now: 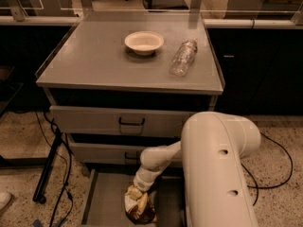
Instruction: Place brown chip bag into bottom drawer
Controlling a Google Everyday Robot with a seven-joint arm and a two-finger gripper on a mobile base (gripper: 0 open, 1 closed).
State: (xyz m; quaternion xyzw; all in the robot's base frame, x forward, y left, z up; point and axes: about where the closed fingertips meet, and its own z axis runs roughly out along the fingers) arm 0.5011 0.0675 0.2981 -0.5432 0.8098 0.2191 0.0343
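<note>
1. Gripper point(136, 192) sits low inside the open bottom drawer point(106, 202), right at the top end of the brown chip bag point(140, 209); it is clamped on the bag.
2. Bag hangs from the gripper above the drawer's grey floor, near its middle.
3. White arm point(158, 157) reaches down in front of the 2 upper drawers point(94, 119), both pushed in.
4. On the cabinet top point(90, 60) sit 1 pale bowl point(144, 42) and 1 clear bottle point(183, 57) lying on its side, near each other.
</note>
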